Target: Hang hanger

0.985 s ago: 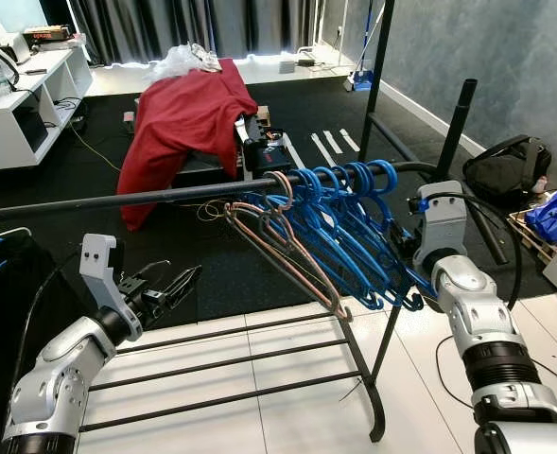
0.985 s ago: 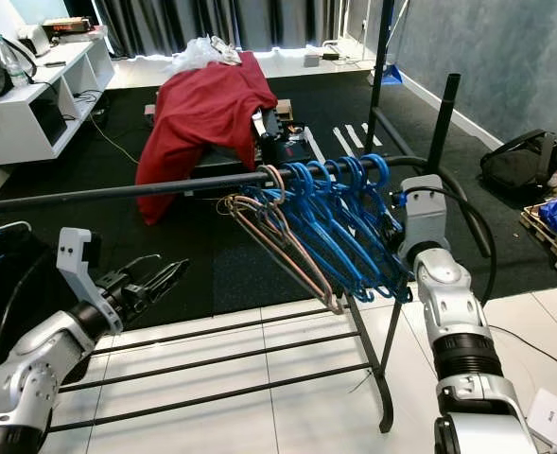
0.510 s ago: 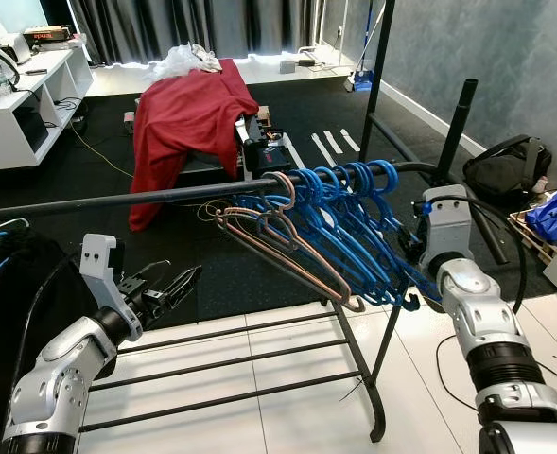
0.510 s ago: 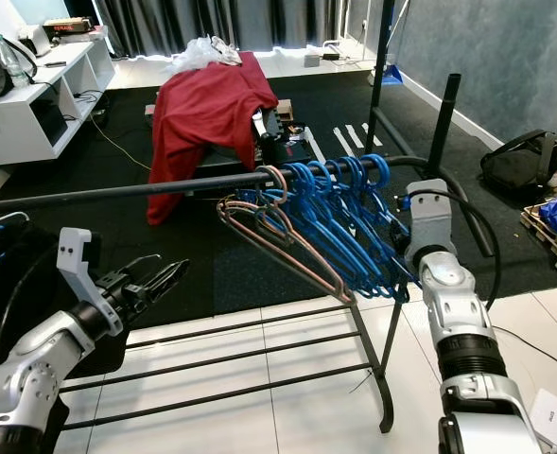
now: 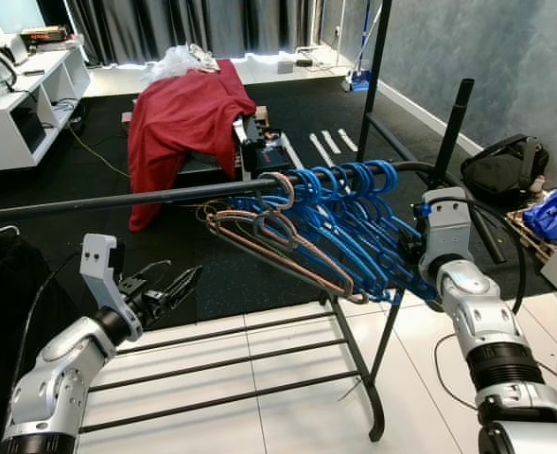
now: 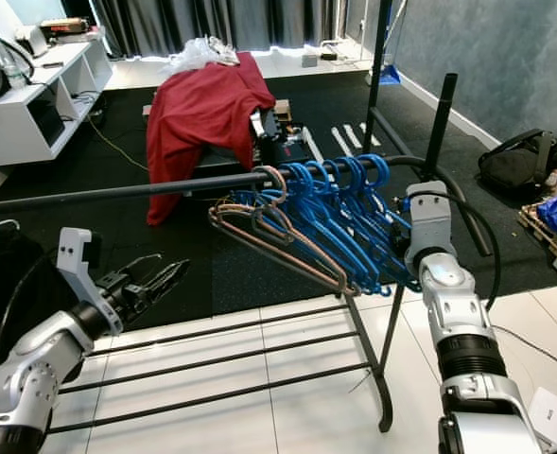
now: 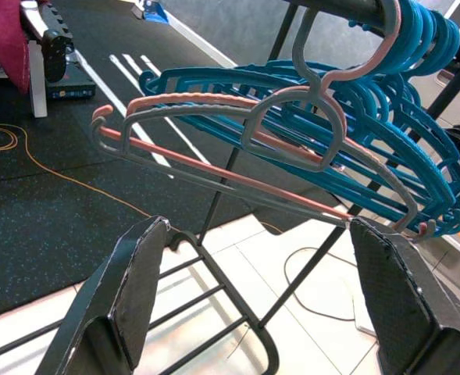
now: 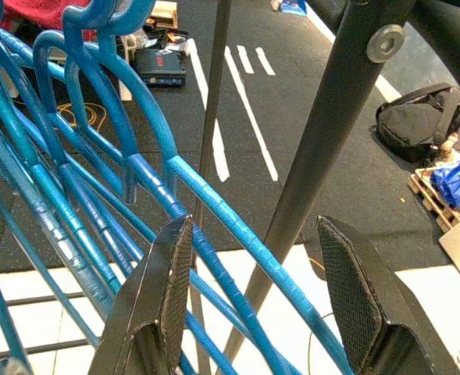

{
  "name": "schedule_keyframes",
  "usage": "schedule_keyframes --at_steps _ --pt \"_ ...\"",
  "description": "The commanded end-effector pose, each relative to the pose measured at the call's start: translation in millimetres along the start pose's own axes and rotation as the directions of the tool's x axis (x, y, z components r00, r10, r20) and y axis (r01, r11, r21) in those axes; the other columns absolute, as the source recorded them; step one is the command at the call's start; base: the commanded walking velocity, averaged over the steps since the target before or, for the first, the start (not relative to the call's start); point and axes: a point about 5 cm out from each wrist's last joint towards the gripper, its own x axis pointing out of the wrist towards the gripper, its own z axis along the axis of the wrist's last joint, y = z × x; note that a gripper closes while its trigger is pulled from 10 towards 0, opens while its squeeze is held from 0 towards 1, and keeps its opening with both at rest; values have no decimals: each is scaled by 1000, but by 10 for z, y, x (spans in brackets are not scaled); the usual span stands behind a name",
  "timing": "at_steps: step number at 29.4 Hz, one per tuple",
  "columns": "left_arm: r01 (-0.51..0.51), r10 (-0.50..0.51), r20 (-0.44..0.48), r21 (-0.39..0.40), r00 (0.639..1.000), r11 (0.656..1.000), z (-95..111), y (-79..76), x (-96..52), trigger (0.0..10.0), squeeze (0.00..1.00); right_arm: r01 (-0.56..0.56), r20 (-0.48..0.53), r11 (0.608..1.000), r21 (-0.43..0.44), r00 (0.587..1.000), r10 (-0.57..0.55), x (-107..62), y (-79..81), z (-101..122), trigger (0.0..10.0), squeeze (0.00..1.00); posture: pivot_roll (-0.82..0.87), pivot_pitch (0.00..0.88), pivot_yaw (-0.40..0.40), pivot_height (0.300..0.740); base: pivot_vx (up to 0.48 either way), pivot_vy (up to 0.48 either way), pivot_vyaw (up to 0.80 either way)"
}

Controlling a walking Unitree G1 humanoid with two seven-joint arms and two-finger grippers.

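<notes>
All hangers (image 5: 335, 236) hang on the rail (image 5: 117, 200). Left gripper (image 5: 169, 288) and right gripper (image 8: 265, 305) are spread, holding nothing. Hanging appears complete.

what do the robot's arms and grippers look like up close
Both arms are silver-grey metal with rounded joints and black ribbed collars. Each wrist carries a pale grey block. The left gripper and right gripper each have two long black fingers with textured inner faces. A black cable loops over the right wrist.
</notes>
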Motion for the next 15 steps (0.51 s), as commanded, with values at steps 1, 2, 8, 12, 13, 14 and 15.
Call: schedule_keyframes --at_steps 1,2,8,12,13,14,15 --pt "-6 6 -9 2 1000 1000 -2 30 -15 10000 0 3 0 1000 13 1000 -3 -6 4 -22 10000 0 -31 1 27 740 0 0 0" --pt "-6 6 -9 2 1000 1000 1 32 -17 10000 0 10 18 1000 20 1000 -11 -8 -8 4 10000 0 -32 3 28 740 0 0 0" --pt "-6 6 -9 3 1000 1000 4 36 -20 10000 0 35 57 999 34 998 -37 -12 -51 70 10000 0 -32 4 29 740 0 0 0" --pt "-6 6 -9 3 1000 1000 6 38 -20 10000 0 62 81 997 44 995 -65 -16 -99 113 10000 0 -32 4 30 740 0 0 0" --pt "-6 6 -9 3 1000 1000 6 38 -20 10000 0 62 81 997 44 995 -65 -16 -99 113 10000 0 -32 4 30 740 0 0 0" --pt "-6 6 -9 3 1000 1000 6 38 -20 10000 0 62 81 997 44 995 -65 -16 -99 113 10000 0 -32 4 30 740 0 0 0" --pt "-6 6 -9 3 1000 1000 8 38 -19 10000 0 73 90 996 51 993 -77 -18 -123 128 10000 0 -33 5 30 740 0 0 0"
